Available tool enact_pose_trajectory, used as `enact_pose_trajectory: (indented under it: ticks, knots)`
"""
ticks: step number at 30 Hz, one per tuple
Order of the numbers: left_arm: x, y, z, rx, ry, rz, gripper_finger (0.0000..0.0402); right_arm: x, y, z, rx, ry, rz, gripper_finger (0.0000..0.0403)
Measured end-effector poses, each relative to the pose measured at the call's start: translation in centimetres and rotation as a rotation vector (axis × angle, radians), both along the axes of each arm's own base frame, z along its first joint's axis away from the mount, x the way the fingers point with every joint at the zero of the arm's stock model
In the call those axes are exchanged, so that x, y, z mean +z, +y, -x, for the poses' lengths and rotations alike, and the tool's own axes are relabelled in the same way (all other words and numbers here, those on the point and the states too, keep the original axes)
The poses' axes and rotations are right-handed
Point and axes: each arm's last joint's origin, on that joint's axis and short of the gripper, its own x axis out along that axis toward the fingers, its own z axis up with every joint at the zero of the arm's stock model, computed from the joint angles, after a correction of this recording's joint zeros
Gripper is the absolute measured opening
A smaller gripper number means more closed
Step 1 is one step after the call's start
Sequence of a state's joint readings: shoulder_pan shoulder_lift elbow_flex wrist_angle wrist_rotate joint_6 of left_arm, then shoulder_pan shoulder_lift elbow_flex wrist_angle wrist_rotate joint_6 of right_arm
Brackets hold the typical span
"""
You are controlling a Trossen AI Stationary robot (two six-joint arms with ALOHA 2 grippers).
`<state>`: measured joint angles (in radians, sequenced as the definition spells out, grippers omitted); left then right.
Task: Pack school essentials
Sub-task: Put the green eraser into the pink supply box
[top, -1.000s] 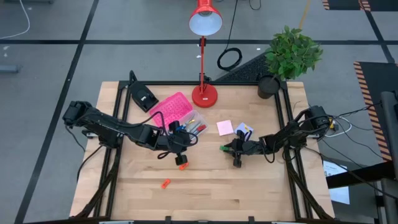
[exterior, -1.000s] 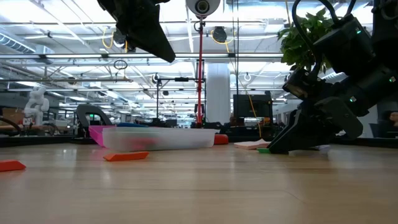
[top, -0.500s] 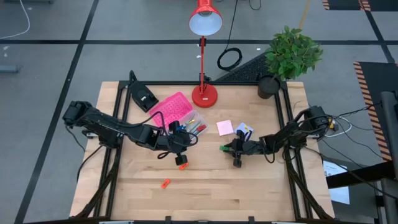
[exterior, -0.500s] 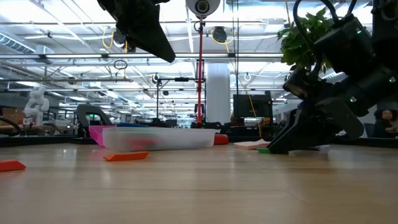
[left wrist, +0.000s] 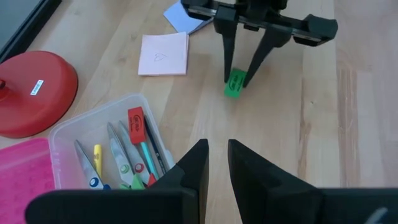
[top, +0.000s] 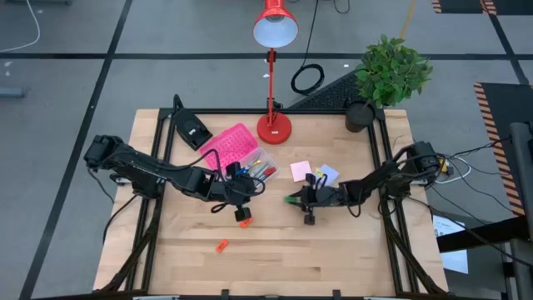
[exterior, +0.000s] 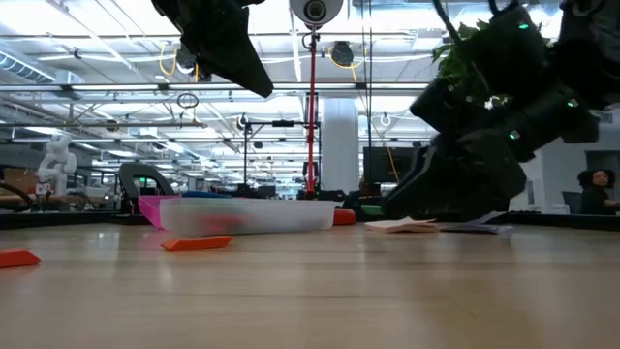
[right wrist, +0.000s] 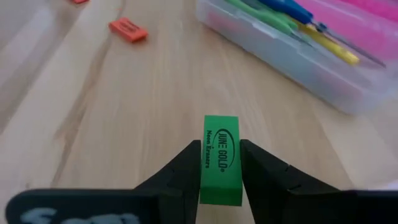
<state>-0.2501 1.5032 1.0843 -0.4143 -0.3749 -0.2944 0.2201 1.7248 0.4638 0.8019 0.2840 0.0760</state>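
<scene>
Clamping the green eraser (right wrist: 221,158), the right gripper (top: 293,199) sits just right of frame centre in the high view, fingers pinched on the eraser's two long sides. From the left wrist camera the eraser (left wrist: 235,83) shows between those two fingers, at or just above the wooden table (top: 333,250); contact with the table can't be confirmed.

Left gripper (top: 241,185) is left of centre, next to the clear box (left wrist: 81,134); its fingers are nearly together with a thin gap and nothing between them.

Inside the box: scissors (left wrist: 118,155), a red eraser (left wrist: 136,124), pens. Pink lid (top: 229,144) is hinged open toward the upper left.

Loose items: pink sticky pad (left wrist: 164,54) and blue pad (left wrist: 184,15) just above the right gripper in the high view, one orange eraser (top: 244,222) below the left gripper, another (top: 221,246) lower down.
</scene>
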Motion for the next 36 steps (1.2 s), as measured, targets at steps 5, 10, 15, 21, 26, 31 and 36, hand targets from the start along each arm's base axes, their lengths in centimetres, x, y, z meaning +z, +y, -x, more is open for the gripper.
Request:
enact_pose_trajectory:
  ticks: [5, 10, 15, 21, 26, 31, 36]
  knots:
    - [0.0, 0.0, 0.0, -0.003, 0.001, 0.007, 0.0065, 1.0, -0.4, -1.9, 0.043, 0.019, 0.031, 0.01]
    - [0.0, -0.1, 0.0, -0.004, 0.001, 0.007, 0.0065, 2.4, -1.2, -4.0, 0.084, 0.035, 0.095, 0.01]
    - [0.0, -0.1, 0.0, -0.005, 0.003, 0.007, 0.0065, 3.7, -2.5, -5.8, 0.102, 0.061, 0.173, 0.01]
    - [-0.1, 0.0, 0.1, -0.005, 0.012, 0.005, 0.0065, 4.9, -4.4, -7.1, 0.125, 0.089, 0.219, 0.01]
    - [-0.1, -0.2, 0.2, -0.012, 0.018, 0.003, 0.0065, 5.5, -5.7, -7.6, 0.129, 0.101, 0.259, 0.01]
    - [-0.2, -0.6, 0.3, -0.026, 0.028, 0.003, 0.0065, 6.3, -7.0, -8.2, 0.168, 0.093, 0.272, 0.01]
    - [-0.2, -0.6, 0.4, -0.027, 0.031, 0.012, 0.0065, 7.3, -8.7, -8.8, 0.227, 0.053, 0.285, 0.01]
